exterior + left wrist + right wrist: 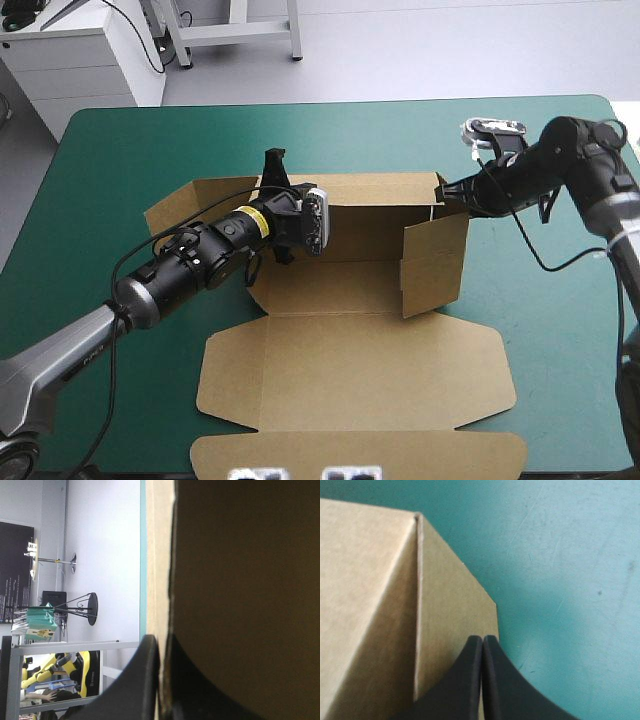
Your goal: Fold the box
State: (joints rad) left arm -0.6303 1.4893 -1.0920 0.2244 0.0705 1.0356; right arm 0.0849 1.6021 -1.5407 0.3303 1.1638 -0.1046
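The left claw [273,162] pinches the box [350,330] by its raised far wall, the right claw [446,190] is shut on nothing by its corner. The lid lies unfolded.

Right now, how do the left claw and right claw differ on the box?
The left claw is shut on the box, back wall pinched between its fingers; the right claw is shut on nothing, fingers meeting in a point. The left claw sits toward the back wall's left end; the right claw at the far right corner, over a corner flap. Both at the box's far side.
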